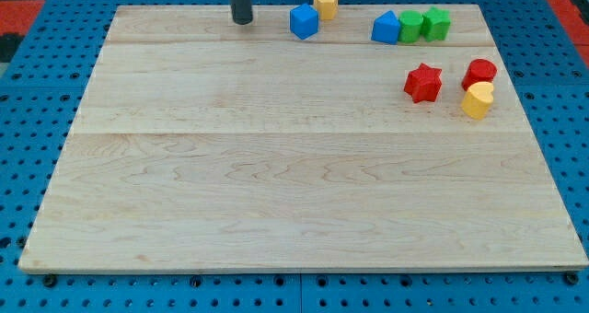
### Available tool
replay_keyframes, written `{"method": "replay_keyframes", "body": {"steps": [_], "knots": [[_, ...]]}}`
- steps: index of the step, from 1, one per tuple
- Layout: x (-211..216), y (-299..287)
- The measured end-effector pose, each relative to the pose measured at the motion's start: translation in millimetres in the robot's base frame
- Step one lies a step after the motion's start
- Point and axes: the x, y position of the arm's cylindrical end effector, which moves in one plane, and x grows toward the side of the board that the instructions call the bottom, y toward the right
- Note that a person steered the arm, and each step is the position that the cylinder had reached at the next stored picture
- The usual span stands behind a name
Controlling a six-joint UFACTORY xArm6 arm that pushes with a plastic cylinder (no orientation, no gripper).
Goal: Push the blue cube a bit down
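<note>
The blue cube (pixel 304 21) sits near the top edge of the wooden board (pixel 276 184), a little right of centre. A yellow block (pixel 326 2) stands just above and to the right of it. My tip (pixel 242 21) rests on the board to the left of the blue cube, at about the same height in the view, with a clear gap between them. The rod runs up out of the view's top.
A second blue block (pixel 386 27), a green cylinder (pixel 410 25) and a green star-like block (pixel 436 23) stand in a row at the top right. Below them are a red star (pixel 423 82), a red cylinder (pixel 479 72) and a yellow heart-shaped block.
</note>
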Motion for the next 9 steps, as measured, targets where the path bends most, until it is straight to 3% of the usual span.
{"method": "replay_keyframes", "body": {"steps": [2,3,5,6,7,9], "knots": [[46,65],[68,65],[6,19],[-12,33],[-13,63],[25,83]]}}
